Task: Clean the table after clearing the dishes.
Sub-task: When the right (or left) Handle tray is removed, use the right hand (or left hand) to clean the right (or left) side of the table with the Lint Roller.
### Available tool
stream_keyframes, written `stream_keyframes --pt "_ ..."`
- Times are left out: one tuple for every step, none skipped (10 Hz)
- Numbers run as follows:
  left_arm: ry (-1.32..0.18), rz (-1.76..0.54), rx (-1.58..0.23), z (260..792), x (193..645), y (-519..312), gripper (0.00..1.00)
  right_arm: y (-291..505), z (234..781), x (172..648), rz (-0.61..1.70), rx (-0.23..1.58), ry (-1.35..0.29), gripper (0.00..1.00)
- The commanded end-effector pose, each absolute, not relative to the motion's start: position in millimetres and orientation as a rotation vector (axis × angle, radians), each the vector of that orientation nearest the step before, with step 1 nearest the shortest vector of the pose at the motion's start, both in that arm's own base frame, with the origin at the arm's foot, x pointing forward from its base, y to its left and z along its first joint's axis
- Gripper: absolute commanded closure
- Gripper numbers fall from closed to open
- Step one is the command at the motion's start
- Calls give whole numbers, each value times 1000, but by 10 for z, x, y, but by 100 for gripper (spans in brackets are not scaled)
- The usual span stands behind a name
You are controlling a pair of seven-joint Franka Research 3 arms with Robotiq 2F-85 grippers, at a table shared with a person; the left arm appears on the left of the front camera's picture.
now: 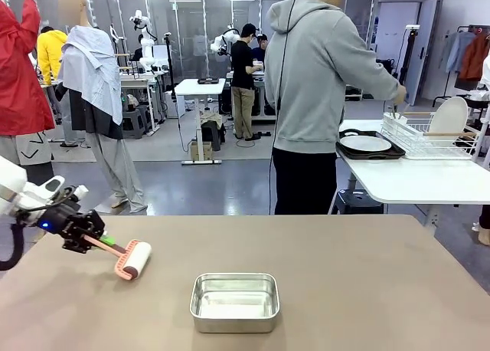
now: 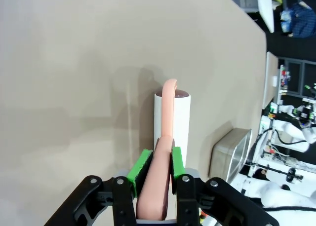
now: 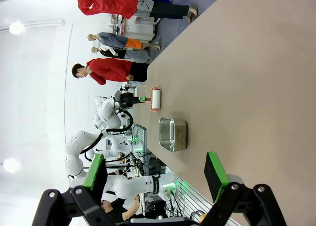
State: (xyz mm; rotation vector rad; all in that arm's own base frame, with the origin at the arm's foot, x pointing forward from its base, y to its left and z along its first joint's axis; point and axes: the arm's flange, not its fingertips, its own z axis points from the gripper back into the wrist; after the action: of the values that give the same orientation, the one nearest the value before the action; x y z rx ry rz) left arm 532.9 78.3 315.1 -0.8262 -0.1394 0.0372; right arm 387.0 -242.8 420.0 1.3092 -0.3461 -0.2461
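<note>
Table [image 1: 344,290] looks cleared of dishes — one plate [image 1: 365,143] on its tray sits on the white side table beyond, w/ the person. Steel pan [image 1: 234,301] remains mid-table. Left gripper [image 1: 86,238], left of pan, clenched on lint roller [image 1: 135,260] — wiping barely begun, I'd say. Right gripper [image 3: 155,174] released, idle.

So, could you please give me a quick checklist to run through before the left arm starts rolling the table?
1. Left gripper shut on the roller handle: ok.
2. Roller drum resting on the table: ok, it looks in contact.
3. Dishes off the table: ok, a plate sits on the white side table.
4. Path clear: not ok, the steel pan sits mid-table.
5. Right gripper open, above bare table: ok.
6. Person away from the table: ok, back turned.
</note>
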Motion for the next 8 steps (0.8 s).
stream_keyframes --pt "-75 20 -767 3072 5351 1188 77 -2410 4234 3873 -255 1306 -354 0" --pt "-90 47 -753 3116 5383 1411 77 -2410 4234 3873 -255 1306 -354 0" --pt "-111 94 -733 3139 5430 1641 77 -2410 4234 3873 -255 1306 -354 0" --pt "-131 146 -736 3170 5444 1876 77 -2410 4234 3873 -255 1306 -354 0" --pt "-141 172 -708 3185 5432 2052 77 -2410 4234 3873 -255 1306 -354 0" --pt "-142 191 -705 3234 5391 2204 77 -2410 4234 3873 -255 1306 -354 0" --pt "-149 187 -685 3316 5342 2346 77 -2410 4234 3873 -255 1306 -354 0" --pt "-163 186 -669 3450 5267 2446 77 -2410 4234 3873 -255 1306 -354 0"
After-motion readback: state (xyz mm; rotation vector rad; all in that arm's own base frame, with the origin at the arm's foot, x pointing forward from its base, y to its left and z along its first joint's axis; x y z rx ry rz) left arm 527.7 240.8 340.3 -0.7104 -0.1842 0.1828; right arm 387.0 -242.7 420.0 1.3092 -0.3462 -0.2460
